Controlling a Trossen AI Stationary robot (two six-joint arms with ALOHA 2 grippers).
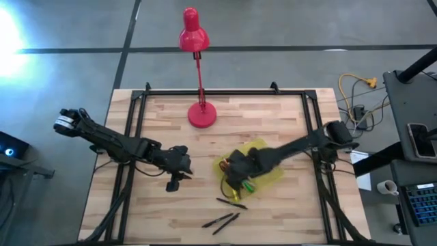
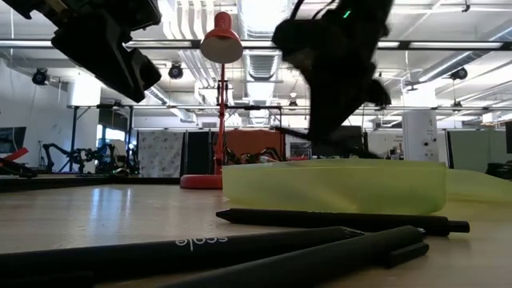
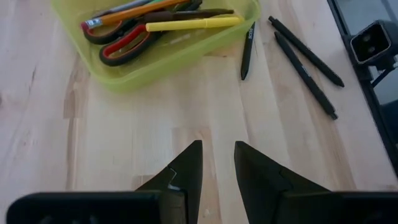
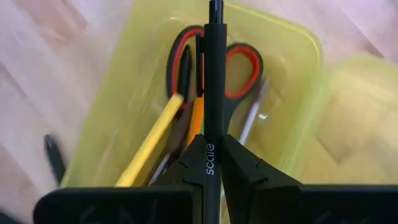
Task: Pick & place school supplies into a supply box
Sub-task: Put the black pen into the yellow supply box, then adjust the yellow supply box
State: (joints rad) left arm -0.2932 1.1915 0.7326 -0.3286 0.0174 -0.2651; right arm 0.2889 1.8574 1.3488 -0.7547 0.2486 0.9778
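The supply box point(image 1: 263, 167), a translucent yellow-green case, rests flat on the table with its lid open toward the right edge. Inside it lie red-handled scissors point(image 4: 239, 59), a yellow pencil point(image 4: 152, 140) and an orange pencil point(image 3: 134, 10). My right gripper point(image 4: 211, 146) hovers over the box point(image 4: 112, 124), shut on a black pen point(image 4: 214, 74). Three more black pens point(image 1: 232, 203) point(image 1: 217, 220) point(image 1: 229, 221) lie on the wood near the box's near side. My left gripper point(image 3: 217, 149) hangs open above bare wood to the left of the box point(image 3: 155, 62), touching nothing. My right gripper pinches the black pen between its two fingers on the barrel, at the printed word point(image 4: 210, 163). The pen runs along the fingers and sticks out ahead of them. It is lifted clear, its free end point(image 4: 216, 7) above the scissors' handles in the box.
A red desk lamp stands on its round base point(image 1: 201, 115) at the table's far middle, its head point(image 2: 222, 44) raised. Black frame rails point(image 1: 130, 137) run along the table's left and right sides. Bare wood lies between the left gripper and the box point(image 2: 336, 186).
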